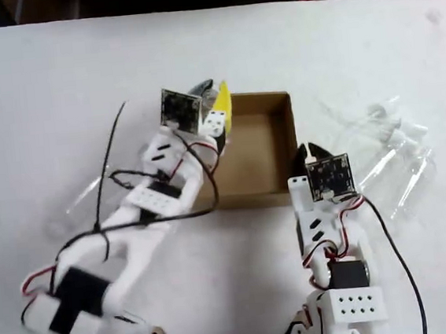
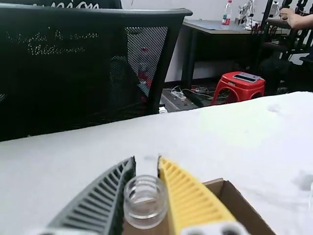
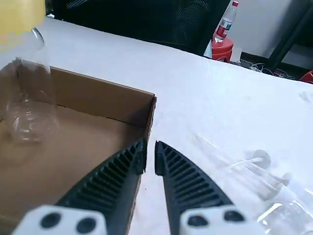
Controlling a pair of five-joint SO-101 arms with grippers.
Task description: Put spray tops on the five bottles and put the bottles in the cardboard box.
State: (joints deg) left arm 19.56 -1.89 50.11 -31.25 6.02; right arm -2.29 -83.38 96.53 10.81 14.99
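So the clear bottle [image 2: 144,201] has no spray top on, just the bare threaded neck, and the left gripper [image 2: 146,161] is pinching that neck between its grey and yellow fingers. The bottle hangs upright at the left side of the cardboard box [image 1: 276,184], with its lower end inside; can't tell if it touches the floor. The right gripper [image 3: 150,146] sits at the box's right wall, fingers nearly pressed together, holding nothing. More clear bottles [image 1: 399,154] lie on the white table [image 1: 57,80] to the right.
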